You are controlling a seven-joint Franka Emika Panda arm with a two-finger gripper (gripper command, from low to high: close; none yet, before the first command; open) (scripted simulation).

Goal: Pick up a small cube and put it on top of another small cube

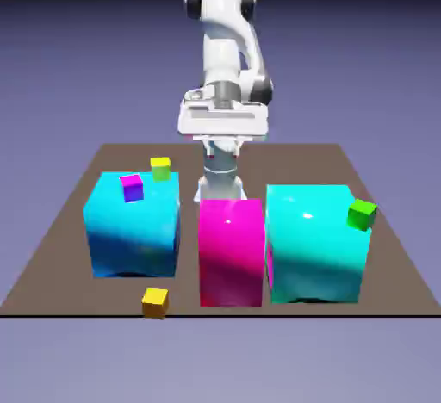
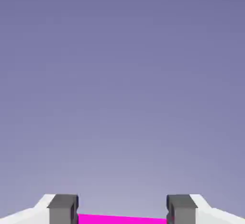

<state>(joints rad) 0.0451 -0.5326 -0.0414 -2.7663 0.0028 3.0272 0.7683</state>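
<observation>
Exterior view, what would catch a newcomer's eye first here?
Three big glossy blocks in a row: a cyan block at the exterior view's left, a magenta block in the middle, another cyan block at the right. Behind them rises the white arm.

glossy white arm [image 1: 226, 57], grey joints, grey fingers [image 2: 62, 208].

A rendered test scene: bare brown table [image 1: 69, 220], flat blue-violet backdrop [image 1: 69, 48], glossy plain-coloured blocks [image 1: 133, 225].
</observation>
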